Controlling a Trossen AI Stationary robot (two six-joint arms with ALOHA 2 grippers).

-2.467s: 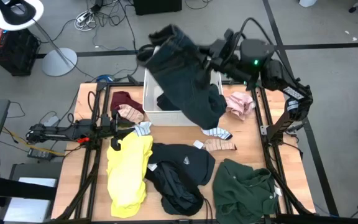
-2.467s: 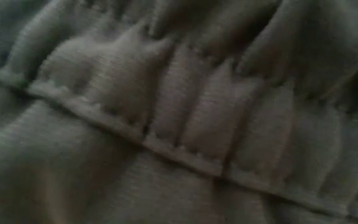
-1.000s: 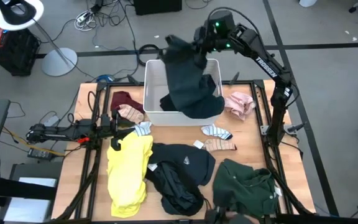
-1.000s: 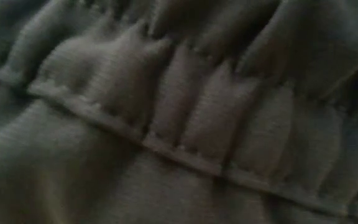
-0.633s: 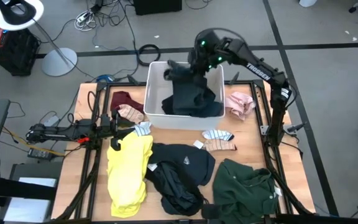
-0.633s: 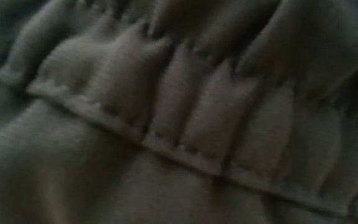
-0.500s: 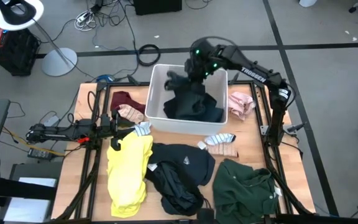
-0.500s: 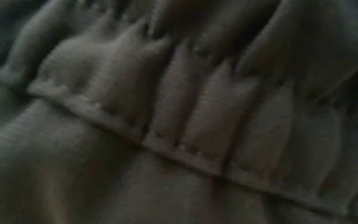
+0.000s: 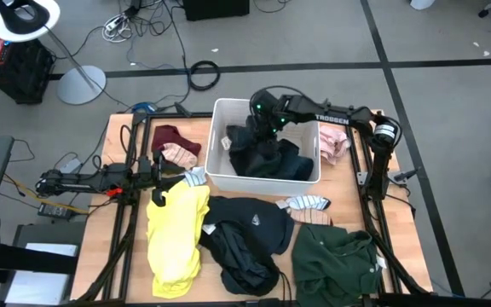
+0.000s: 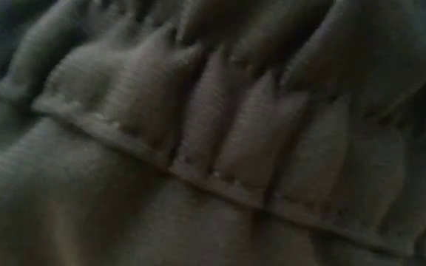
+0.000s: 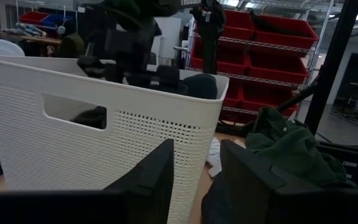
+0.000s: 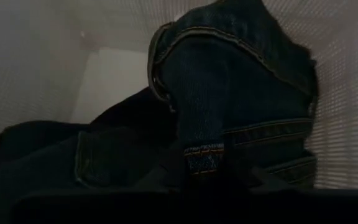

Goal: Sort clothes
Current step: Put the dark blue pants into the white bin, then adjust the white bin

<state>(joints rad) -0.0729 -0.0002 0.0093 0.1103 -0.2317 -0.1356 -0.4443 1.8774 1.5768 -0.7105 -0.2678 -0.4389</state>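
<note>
While the right pincer [image 9: 252, 128] sits down inside the white bin [image 9: 220, 166], clenched on the dark jeans [image 9: 267, 158] piled there, the left pincer [image 9: 167, 176] rests released beside the yellow shirt [image 9: 177, 234] on the surface [image 9: 118, 213].

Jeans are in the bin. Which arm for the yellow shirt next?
Left, probably. The left gripper sits at the top edge of the yellow shirt; the right gripper is down in the white bin with the jeans.

You see grey floor [image 9: 450, 94] crossed by dark tape lines, black cables [image 9: 201, 73] coiled behind wooden table [image 9: 118, 256], small round white table far left, red shelf bins [image 11: 272, 37] beyond.
</note>
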